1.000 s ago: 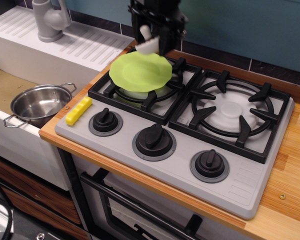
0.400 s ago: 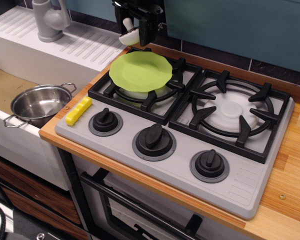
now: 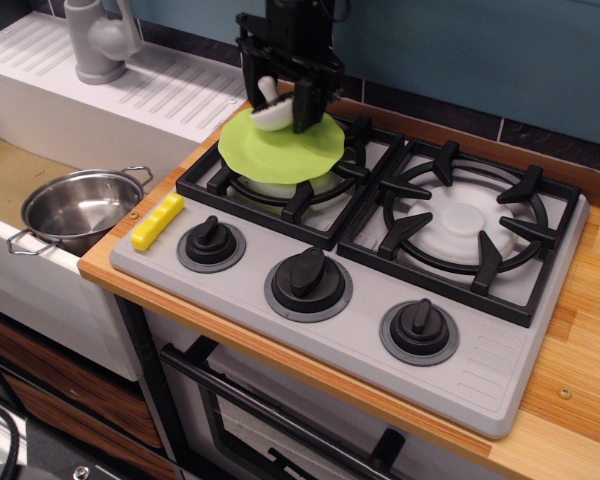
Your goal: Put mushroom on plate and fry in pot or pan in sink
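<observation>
Your gripper [image 3: 278, 102] has its jaws closed on the white mushroom [image 3: 266, 113], low over the far edge of the green plate [image 3: 280, 152] on the back-left burner of the stove [image 3: 360, 345]. Whether the mushroom touches the plate is unclear. The yellow fry [image 3: 158, 221] lies at the stove's front-left corner, and the pot [image 3: 75, 207] sits in the sink [image 3: 5, 175].

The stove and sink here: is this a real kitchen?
Probably a toy kitchen set up for practice: a grey, plastic-looking stove top with black knobs, a sink holding a small steel pot, and a faucet.
</observation>
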Robot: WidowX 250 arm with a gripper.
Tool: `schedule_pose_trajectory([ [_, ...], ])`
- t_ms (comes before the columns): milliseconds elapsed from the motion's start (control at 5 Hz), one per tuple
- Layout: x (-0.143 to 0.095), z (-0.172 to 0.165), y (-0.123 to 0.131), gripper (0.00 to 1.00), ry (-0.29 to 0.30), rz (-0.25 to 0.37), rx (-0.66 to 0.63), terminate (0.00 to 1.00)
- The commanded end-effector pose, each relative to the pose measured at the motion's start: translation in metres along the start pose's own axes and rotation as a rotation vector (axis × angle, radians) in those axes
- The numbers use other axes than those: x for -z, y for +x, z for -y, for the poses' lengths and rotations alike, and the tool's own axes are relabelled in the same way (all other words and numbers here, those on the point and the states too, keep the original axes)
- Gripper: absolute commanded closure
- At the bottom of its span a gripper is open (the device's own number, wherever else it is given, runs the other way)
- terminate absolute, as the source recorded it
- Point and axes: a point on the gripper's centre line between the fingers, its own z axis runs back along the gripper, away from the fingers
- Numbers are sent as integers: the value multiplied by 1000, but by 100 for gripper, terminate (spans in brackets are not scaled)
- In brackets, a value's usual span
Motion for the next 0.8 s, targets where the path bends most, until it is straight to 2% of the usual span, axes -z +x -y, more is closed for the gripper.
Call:
schedule_pose_trajectory([
  [0,-39,12,-2,100,53,108,-49,0],
  [200,-37,19,-7,0,59,129,-42,0],
  [600,-38,22,-11,0,39,125,-46,0],
])
